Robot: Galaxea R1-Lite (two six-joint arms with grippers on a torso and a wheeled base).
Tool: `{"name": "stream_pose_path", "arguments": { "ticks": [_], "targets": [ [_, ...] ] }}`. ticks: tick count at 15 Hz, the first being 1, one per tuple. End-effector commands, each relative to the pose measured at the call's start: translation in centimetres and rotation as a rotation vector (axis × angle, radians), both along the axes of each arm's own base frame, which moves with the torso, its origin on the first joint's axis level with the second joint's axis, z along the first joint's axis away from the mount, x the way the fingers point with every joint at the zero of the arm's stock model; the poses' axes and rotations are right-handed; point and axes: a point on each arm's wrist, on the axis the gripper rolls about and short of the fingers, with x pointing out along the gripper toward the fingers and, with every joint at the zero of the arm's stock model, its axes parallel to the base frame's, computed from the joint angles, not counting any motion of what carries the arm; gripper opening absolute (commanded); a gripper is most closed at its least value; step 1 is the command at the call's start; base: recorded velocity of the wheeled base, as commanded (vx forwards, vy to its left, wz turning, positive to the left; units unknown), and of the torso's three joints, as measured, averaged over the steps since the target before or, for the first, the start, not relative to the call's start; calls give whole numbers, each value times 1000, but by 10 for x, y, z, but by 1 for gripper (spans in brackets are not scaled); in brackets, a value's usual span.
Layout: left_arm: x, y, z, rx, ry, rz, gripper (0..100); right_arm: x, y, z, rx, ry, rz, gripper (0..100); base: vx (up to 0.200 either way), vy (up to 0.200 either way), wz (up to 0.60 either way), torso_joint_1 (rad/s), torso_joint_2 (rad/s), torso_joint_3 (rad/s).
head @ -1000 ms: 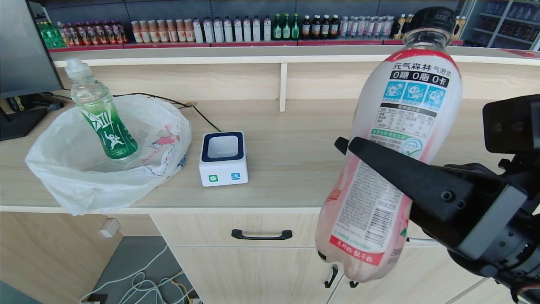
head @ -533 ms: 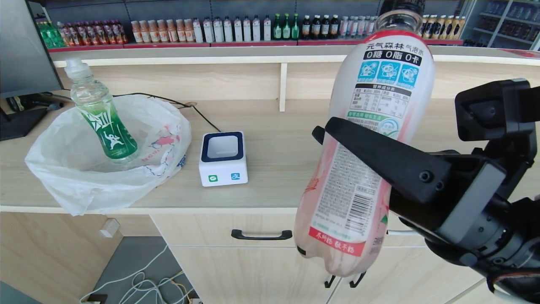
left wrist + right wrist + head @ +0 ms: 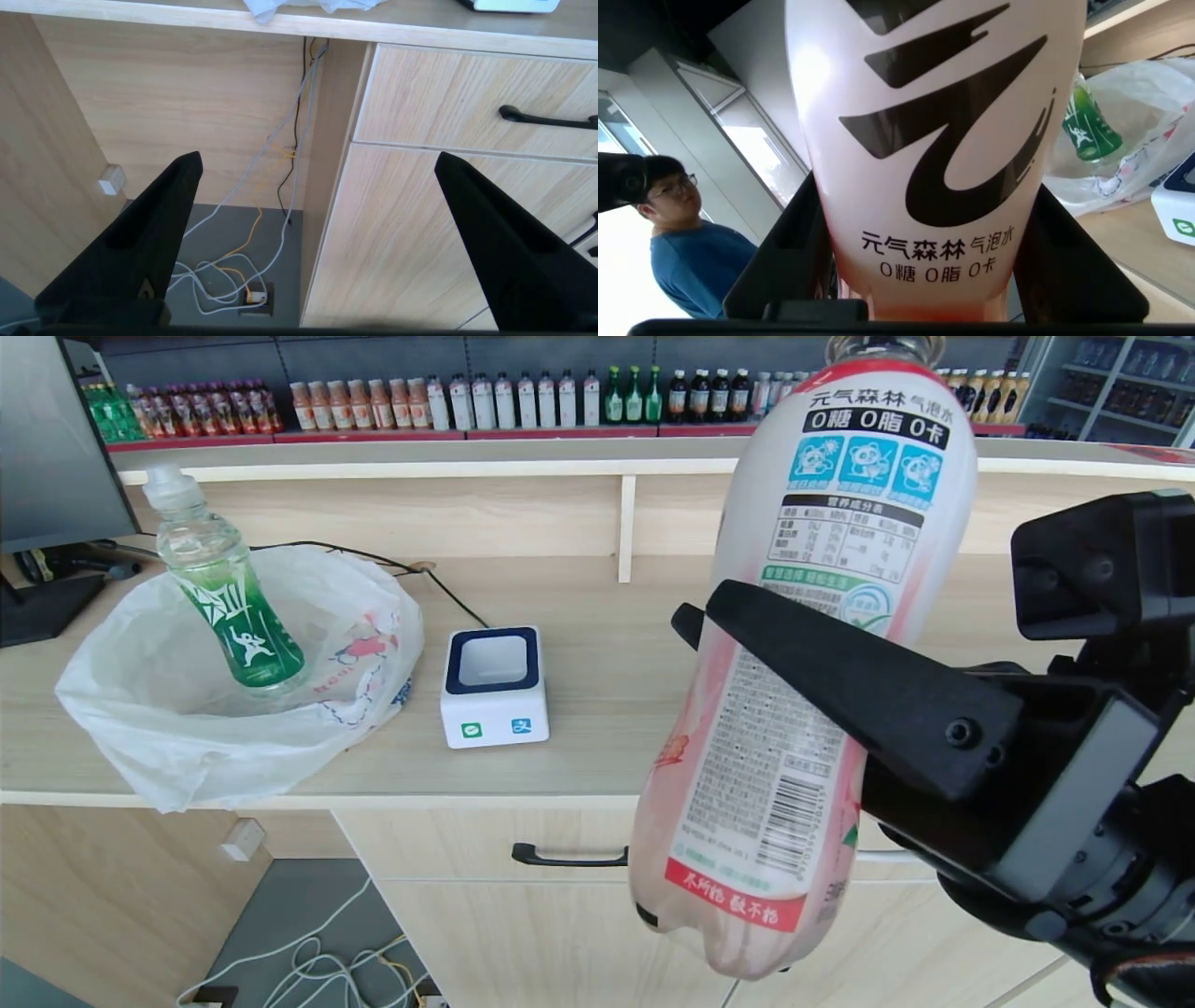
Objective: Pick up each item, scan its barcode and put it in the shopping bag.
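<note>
The right end effector [image 3: 705,609] is clenched around the pink bottle [image 3: 747,756], held tilted off the worktop's [image 3: 635,691] front edge, right of the scanner [image 3: 495,686]. Its barcode [image 3: 789,821] faces the head camera, so I'd turn that patch onto the scanner's window and pause there. The left end effector [image 3: 318,161] hangs released.

1 head overview, 2 wrist views

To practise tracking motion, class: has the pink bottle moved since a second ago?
Yes. Held in the right gripper, the pink bottle has shifted left, toward the white scanner, which kept its place on the counter.
</note>
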Motion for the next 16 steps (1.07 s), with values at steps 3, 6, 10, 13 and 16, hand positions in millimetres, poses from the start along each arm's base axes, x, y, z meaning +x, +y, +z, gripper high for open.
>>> {"name": "stream_pose_path", "arguments": {
  "ticks": [3, 6, 10, 13, 16],
  "targets": [
    [0, 0, 0, 0, -1, 0, 100, -5, 2, -1, -4, -10, 13, 0, 0, 0, 0, 0, 0, 0],
    [0, 0, 0, 2, 1, 0, 100, -7, 0, 2, 4, -17, 13, 0, 0, 0, 0, 0, 0, 0],
    [0, 0, 0, 0, 1, 0, 100, -6, 1, 1, -6, -30, 3, 0, 0, 0, 0, 0, 0, 0],
    [0, 0, 0, 0, 1, 0, 100, -5, 1, -1, -12, -34, 0, 0, 0, 0, 0, 0, 0, 0],
    [0, 0, 0, 0, -1, 0, 100, -5, 1, -1, -14, -37, -9, 0, 0, 0, 0, 0, 0, 0]
  ]
}}
